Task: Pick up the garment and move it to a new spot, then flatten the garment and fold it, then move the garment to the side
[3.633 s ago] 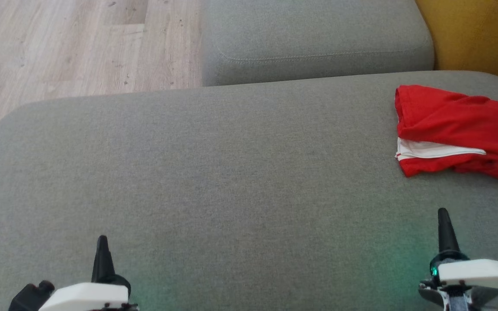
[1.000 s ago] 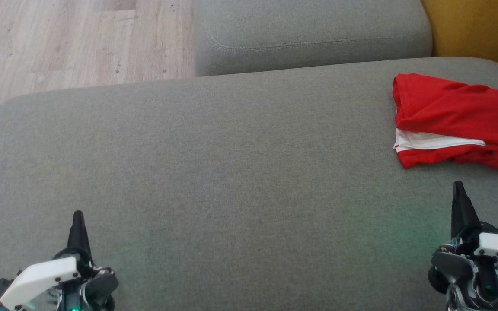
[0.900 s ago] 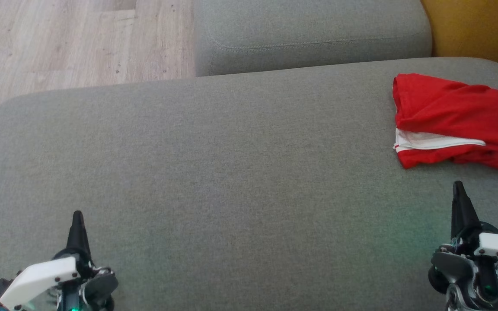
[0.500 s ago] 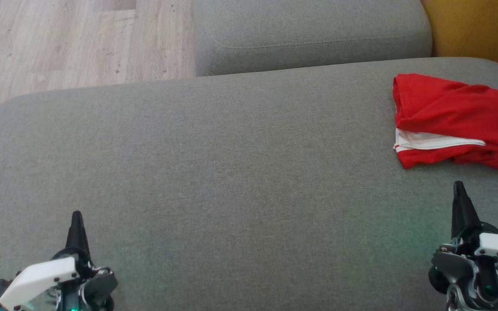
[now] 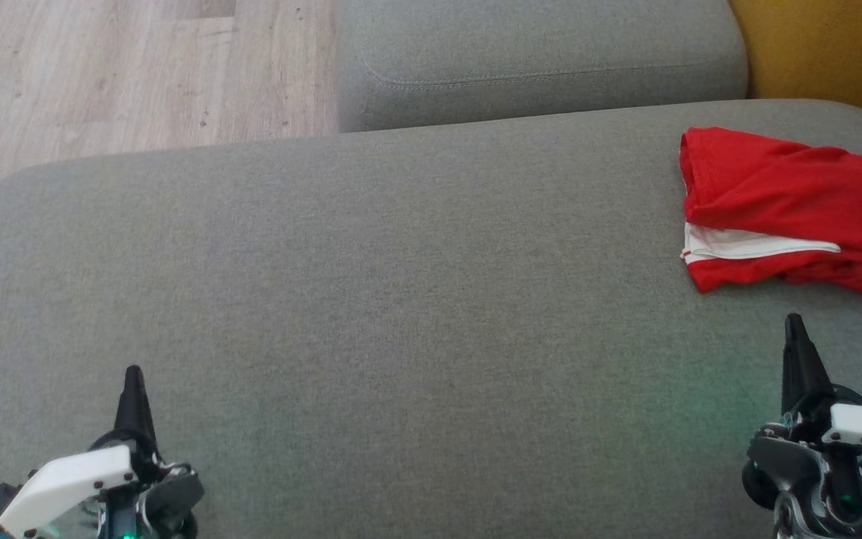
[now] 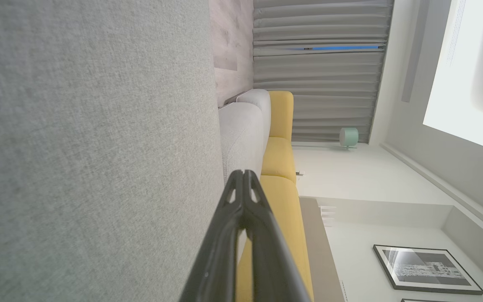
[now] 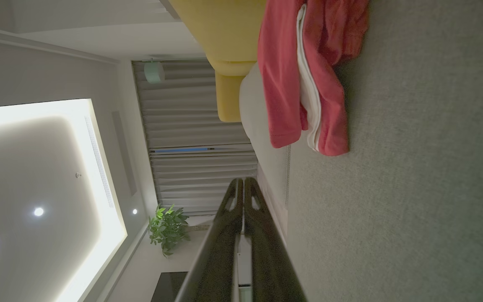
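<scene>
Folded garment point(image 5: 790, 202) at the far right corner of the grey seat cushion point(image 5: 401, 299). Its long axis runs left to right, roughly parallel to the cushion's far edge and dipping slightly toward the near edge at its right end; the hemmed end faces the cushion's left edge. Soft red knit in rumpled, stacked layers, with a smooth white band showing between layers along the near side. The cushion is coarse woven fabric with rounded corners. Left gripper point(image 5: 134, 378) hovers by the near left corner, right gripper point(image 5: 795, 329) by the near right, close to the garment but apart from it. Each pair of tapered dark fingers point(image 6: 220, 251) is pressed together on nothing. Beyond the far edge: second grey cushion point(image 5: 536, 60), pale wood floor point(image 5: 102, 75), mustard upholstery point(image 5: 827, 52).
</scene>
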### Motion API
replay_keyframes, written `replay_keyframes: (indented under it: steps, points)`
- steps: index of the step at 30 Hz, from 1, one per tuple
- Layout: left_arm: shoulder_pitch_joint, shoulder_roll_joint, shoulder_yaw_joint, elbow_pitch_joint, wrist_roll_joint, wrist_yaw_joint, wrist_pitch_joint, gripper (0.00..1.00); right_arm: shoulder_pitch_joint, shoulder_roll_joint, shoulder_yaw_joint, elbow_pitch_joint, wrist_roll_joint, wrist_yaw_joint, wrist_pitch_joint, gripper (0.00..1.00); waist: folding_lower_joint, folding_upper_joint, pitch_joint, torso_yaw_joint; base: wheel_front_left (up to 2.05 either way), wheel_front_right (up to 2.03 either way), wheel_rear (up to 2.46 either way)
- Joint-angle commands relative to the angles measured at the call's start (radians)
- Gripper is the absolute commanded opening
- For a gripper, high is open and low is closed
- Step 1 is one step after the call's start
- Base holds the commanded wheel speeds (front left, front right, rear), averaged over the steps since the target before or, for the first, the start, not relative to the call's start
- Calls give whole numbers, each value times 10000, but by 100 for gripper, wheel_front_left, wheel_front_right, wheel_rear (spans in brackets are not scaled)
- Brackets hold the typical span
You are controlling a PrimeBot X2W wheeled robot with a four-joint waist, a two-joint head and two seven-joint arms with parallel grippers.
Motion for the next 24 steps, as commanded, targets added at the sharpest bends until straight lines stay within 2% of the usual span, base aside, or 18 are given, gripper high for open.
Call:
replay_keyframes:
  steps: [1, 24]
  points:
    - [-506, 77, 344, -282, 113, -63, 61, 0, -539, -103, 167, -310, -68, -7, 46, 0, 0, 0, 0, 0, 0, 0, 0]
    - [-510, 42, 394, -280, 155, -63, 102, 0, -542, -75, 127, -308, -102, -7, 78, 0, 0, 0, 0, 0, 0, 0, 0]
